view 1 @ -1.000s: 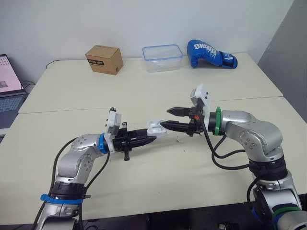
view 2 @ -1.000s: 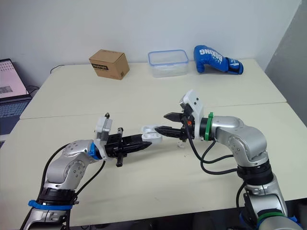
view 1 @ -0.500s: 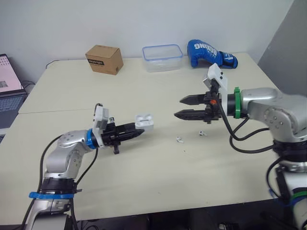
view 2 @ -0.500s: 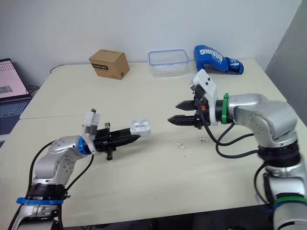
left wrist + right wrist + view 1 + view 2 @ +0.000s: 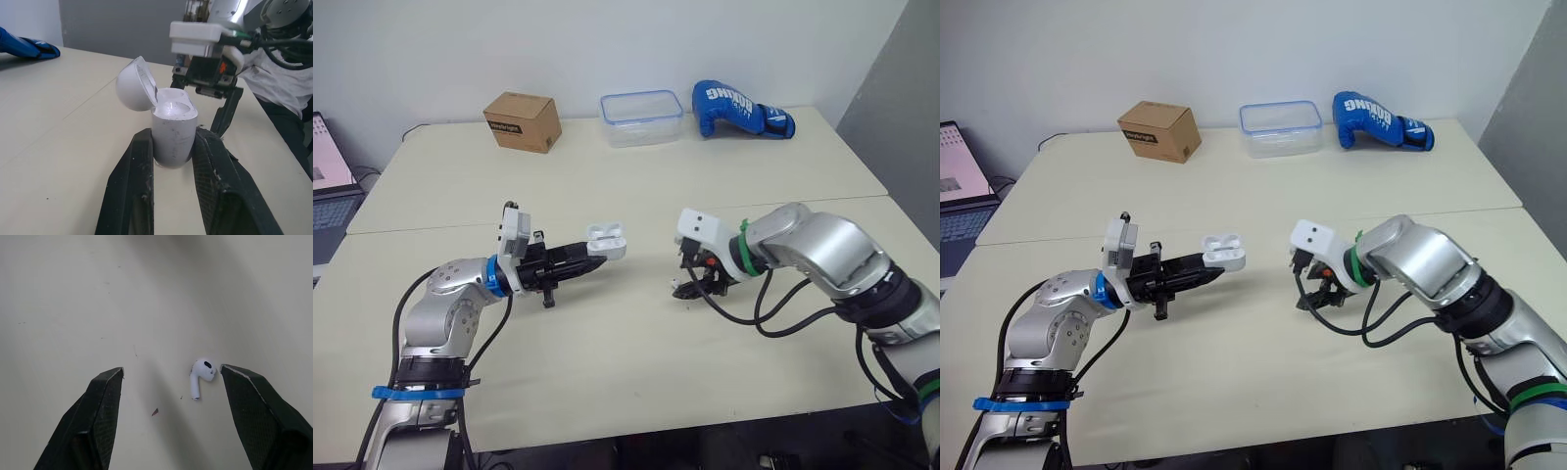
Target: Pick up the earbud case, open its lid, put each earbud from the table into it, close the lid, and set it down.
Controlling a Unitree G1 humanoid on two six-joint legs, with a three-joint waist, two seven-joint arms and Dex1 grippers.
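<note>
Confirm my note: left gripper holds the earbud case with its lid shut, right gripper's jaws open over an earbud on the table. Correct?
The lid is not shut: the left wrist view shows the earbud case in the left gripper with its lid open. The rest stands: the right gripper has its jaws open over an earbud on the table.

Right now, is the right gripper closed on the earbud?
No, the right gripper is open; the earbud lies on the table between its fingers.

Left tool (image 5: 173, 141) pinches earbud case (image 5: 172, 117); right tool (image 5: 171, 368) points down, spread wide.
</note>
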